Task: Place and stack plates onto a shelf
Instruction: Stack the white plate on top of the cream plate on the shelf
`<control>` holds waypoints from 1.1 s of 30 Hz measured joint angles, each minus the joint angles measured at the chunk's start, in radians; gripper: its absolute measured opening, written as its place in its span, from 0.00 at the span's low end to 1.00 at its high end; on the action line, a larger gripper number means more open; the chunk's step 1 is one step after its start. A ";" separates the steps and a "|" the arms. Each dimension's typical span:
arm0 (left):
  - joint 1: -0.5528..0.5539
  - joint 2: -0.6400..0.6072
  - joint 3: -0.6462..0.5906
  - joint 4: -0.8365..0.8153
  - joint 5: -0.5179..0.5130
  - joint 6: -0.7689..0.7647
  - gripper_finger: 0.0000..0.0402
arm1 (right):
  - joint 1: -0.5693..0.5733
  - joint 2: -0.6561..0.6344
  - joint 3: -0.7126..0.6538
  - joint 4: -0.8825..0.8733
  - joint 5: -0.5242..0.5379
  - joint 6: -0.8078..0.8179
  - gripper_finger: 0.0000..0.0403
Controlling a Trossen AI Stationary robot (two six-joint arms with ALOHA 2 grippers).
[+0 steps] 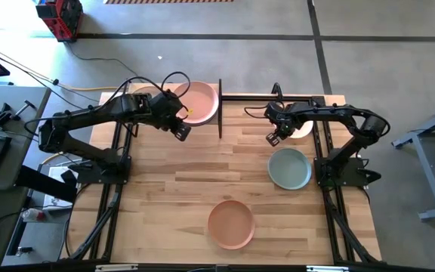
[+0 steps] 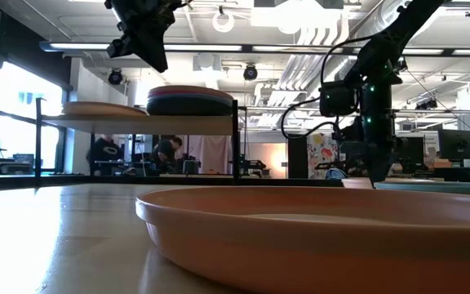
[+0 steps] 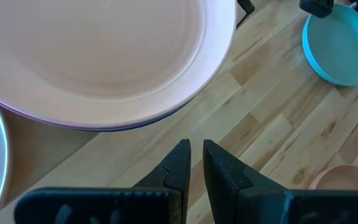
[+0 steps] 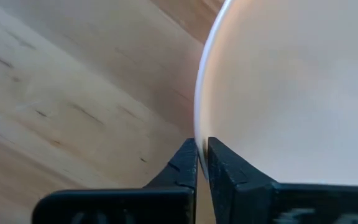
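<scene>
The shelf [image 2: 137, 123] stands at the table's far left and carries a beige plate [image 2: 96, 109] and a stack [image 2: 190, 101] topped by a pink plate [image 1: 201, 102]. My left gripper [image 1: 181, 130] hangs above the table just in front of that stack, shut and holding nothing [image 3: 196, 163]. My right gripper [image 4: 201, 163] points down at the far right, shut on a cream plate [image 1: 303, 127]. A blue-green plate [image 1: 289, 168] and a peach plate [image 1: 231, 223] lie flat on the tabletop. My right gripper pinches the cream plate's rim [image 4: 197, 134] between its two fingers, on the plate's left edge, coming from above and pointing down. The plate still lies on the table.
A black post [image 1: 220, 107] marks the shelf's right end, and a black rail [image 1: 278, 97] runs along the far edge. The arms' bases [image 1: 104, 162] [image 1: 338, 170] stand on the left and right sides. Bare wood [image 1: 202, 162] lies between the shelf and the peach plate.
</scene>
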 joint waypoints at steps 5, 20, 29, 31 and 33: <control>0.000 0.000 0.000 -0.001 0.000 -0.041 0.08 | 0.023 -0.001 0.044 -0.077 -0.010 0.004 0.00; 0.001 0.000 0.000 -0.048 0.021 -0.148 0.08 | 0.091 -0.089 0.265 -0.276 0.000 -0.007 0.00; 0.002 0.000 0.000 -0.128 0.051 -0.151 0.08 | 0.159 -0.106 0.406 -0.395 -0.039 0.049 0.00; 0.001 0.000 0.000 -0.134 0.076 -0.162 0.08 | 0.184 -0.106 0.444 -0.429 -0.062 0.069 0.00; 0.001 0.000 0.000 -0.139 0.081 -0.174 0.08 | 0.213 -0.106 0.486 -0.468 -0.073 0.084 0.00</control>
